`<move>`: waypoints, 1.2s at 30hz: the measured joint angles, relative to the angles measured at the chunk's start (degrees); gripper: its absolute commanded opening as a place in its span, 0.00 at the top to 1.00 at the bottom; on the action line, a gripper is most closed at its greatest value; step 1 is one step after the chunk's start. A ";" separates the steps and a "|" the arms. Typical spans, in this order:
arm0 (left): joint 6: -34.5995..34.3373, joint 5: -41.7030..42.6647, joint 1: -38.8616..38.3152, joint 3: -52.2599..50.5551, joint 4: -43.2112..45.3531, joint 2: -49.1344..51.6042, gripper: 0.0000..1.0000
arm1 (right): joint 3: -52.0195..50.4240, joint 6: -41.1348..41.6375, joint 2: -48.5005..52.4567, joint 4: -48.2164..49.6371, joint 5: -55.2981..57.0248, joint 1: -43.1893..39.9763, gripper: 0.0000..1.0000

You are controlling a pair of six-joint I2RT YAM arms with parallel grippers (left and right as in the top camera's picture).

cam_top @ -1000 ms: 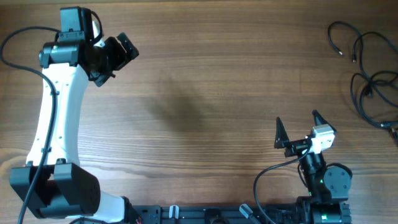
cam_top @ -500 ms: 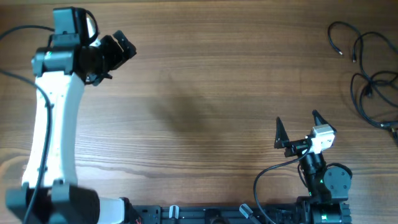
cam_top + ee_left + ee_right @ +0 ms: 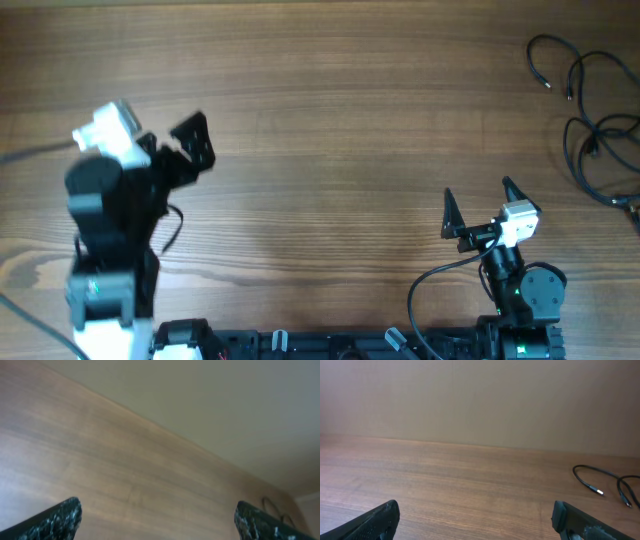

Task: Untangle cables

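The cables point(image 3: 592, 120) are thin black loops with small plug ends, lying loose at the far right edge of the wooden table. One loop with a plug shows in the right wrist view point(image 3: 590, 483), far right. A faint loop shows in the left wrist view point(image 3: 272, 508). My left gripper point(image 3: 190, 148) is open and empty at the left side, far from the cables; its jaws show in the left wrist view point(image 3: 157, 514). My right gripper point(image 3: 478, 192) is open and empty near the front right, well short of the cables; its jaws show in the right wrist view point(image 3: 475, 512).
The wooden table point(image 3: 340, 110) is bare between the two arms. The right arm's own thick black wire point(image 3: 430, 280) curves by its base at the front edge. A plain wall point(image 3: 480, 395) stands behind the table.
My left arm has pulled back from the far left toward the front edge, and its gripper now sits higher and is blurred. The right arm and the cables have not moved.
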 measured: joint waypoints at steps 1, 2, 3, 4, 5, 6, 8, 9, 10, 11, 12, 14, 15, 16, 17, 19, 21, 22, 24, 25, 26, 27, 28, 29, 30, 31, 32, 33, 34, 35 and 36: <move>0.04 -0.13 0.00 -2.71 1.62 -2.60 0.00 | 0.00 0.00 0.00 -0.02 0.00 0.00 0.00; 0.09 -0.20 0.00 -6.10 5.22 -5.57 0.00 | 0.00 0.00 -0.02 -0.02 0.00 0.00 0.00; 0.09 -0.20 0.00 -9.66 8.50 -8.61 0.00 | 0.00 0.00 -0.02 0.00 0.00 0.00 0.00; 0.09 -0.20 0.00 -13.77 11.85 -12.07 0.00 | 0.00 -0.02 -0.02 0.00 0.02 0.00 0.00; 0.11 -0.20 0.00 -16.24 14.53 -14.08 0.00 | 0.00 0.00 -0.04 -0.02 0.00 0.00 0.00; 0.13 -0.24 0.00 -19.71 18.05 -16.59 0.00 | 0.00 0.00 -0.04 0.00 0.00 0.00 0.00; 0.26 -0.48 0.00 -23.80 21.24 -19.87 0.00 | 0.00 0.00 -0.04 0.00 0.00 0.00 0.00; 0.31 -0.68 0.00 -25.70 23.10 -21.22 0.00 | 0.00 0.00 -0.04 -0.02 0.00 0.00 0.00; 0.31 -1.03 0.00 -28.06 24.76 -23.15 0.00 | 0.00 0.00 -0.04 0.00 0.00 0.00 0.00; 0.33 -1.68 0.00 -31.04 26.01 -25.59 0.00 | 0.00 0.00 -0.04 0.00 0.00 0.00 0.00; 0.39 -2.29 -0.11 -32.70 26.45 -27.04 0.00 | 0.00 0.00 -0.04 -0.02 0.00 0.00 0.00; 1.57 -4.02 -0.83 -36.72 26.49 -31.04 0.00 | 0.00 0.00 -0.04 0.00 0.00 0.00 0.00; 2.86 -4.26 -1.38 -37.81 26.51 -32.37 0.00 | 0.00 -0.02 -0.04 -0.02 0.00 0.00 0.00; 4.55 -4.46 -1.99 -38.62 26.51 -33.51 0.00 | 0.00 0.00 -0.04 0.00 0.00 0.00 0.00; 6.86 -4.59 -2.64 -39.34 26.51 -34.69 0.00 | 0.00 0.00 -0.04 -0.02 0.00 0.00 0.00; 10.47 -4.61 -3.32 -39.95 26.56 -35.98 0.00 | 0.00 0.00 -0.04 0.00 0.00 0.00 0.00; 14.19 -4.61 -3.48 -40.57 26.56 -37.27 0.00 | 0.00 0.00 -0.04 -0.02 0.00 0.00 0.00; 15.85 -4.61 -3.48 -41.00 26.56 -37.99 0.00 | 0.00 0.00 -0.04 0.00 0.00 0.00 0.00; 18.64 -4.61 -3.48 -42.01 26.56 -39.41 0.00 | 0.00 0.00 -0.04 0.00 0.00 0.00 0.00; 19.71 -4.61 -3.48 -42.69 26.56 -40.13 0.00 | 0.00 0.00 -0.04 -0.02 0.00 0.00 0.00; 20.55 -4.59 -3.48 -43.45 26.53 -40.85 0.00 | 0.00 0.00 -0.04 0.00 0.00 0.00 0.00; 21.14 -4.59 -3.48 -44.13 26.53 -41.38 0.00 | 0.00 0.00 -0.04 -0.02 0.00 0.00 0.00; 21.59 -4.59 -3.48 -44.70 26.25 -41.88 0.00 | 0.00 0.00 -0.04 0.00 0.00 0.00 0.01; 22.03 -4.59 -3.48 -45.18 25.57 -42.36 0.00 | 0.00 0.00 -0.04 0.00 0.00 0.00 0.00; 22.29 -4.59 -3.48 -45.33 25.05 -42.51 0.00 | 0.00 0.00 -0.04 0.00 0.00 0.00 0.00; 22.49 -4.57 -3.48 -45.42 24.72 -42.53 0.00 | 0.00 0.00 -0.04 0.00 0.00 0.00 0.00; 22.67 -4.59 -3.48 -45.42 24.09 -42.62 0.00 | 0.00 0.00 -0.04 0.00 0.00 0.00 0.00; 22.88 -4.57 -3.48 -45.42 23.63 -42.69 0.00 | 0.00 0.00 -0.04 0.00 0.00 0.00 0.00; 23.02 -4.59 -3.48 -45.42 22.34 -42.88 0.00 | 0.00 0.00 -0.04 0.00 0.00 0.00 0.00; 23.04 -4.57 -3.48 -45.42 21.07 -43.06 0.00 | 0.00 0.00 -0.04 0.00 0.00 0.00 0.00; 23.04 -4.57 -3.48 -45.44 19.98 -43.21 0.00 | 0.00 0.00 -0.04 0.00 0.00 0.00 0.00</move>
